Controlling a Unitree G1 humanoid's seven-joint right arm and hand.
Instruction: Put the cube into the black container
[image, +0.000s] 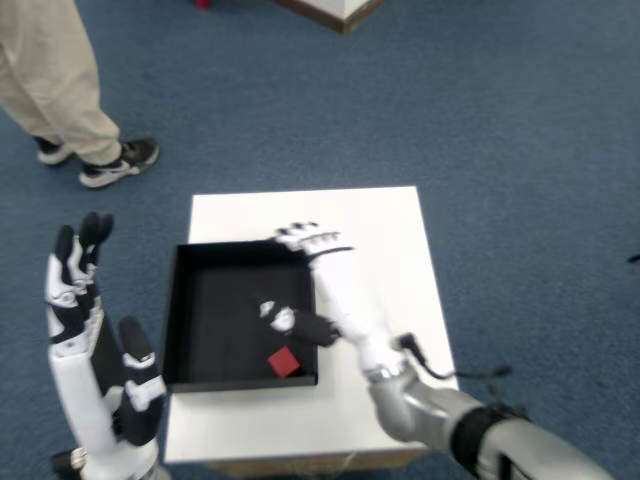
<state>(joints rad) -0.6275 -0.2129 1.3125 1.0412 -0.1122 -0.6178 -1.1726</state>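
A small red cube (284, 362) lies on the floor of the black container (195, 318), near its front right corner. My right hand (330, 285) hovers over the container's right wall, turned edge-on with fingers apart and thumb pointing left over the tray. It holds nothing, and the cube sits just below and left of the thumb. The left hand (95, 370) stands open and upright, off the table's left side.
The container rests on a white square table (380, 235) with blue carpet all around. A person's legs and dark shoes (118, 163) stand at the upper left. A pale furniture corner (340, 10) shows at the top edge.
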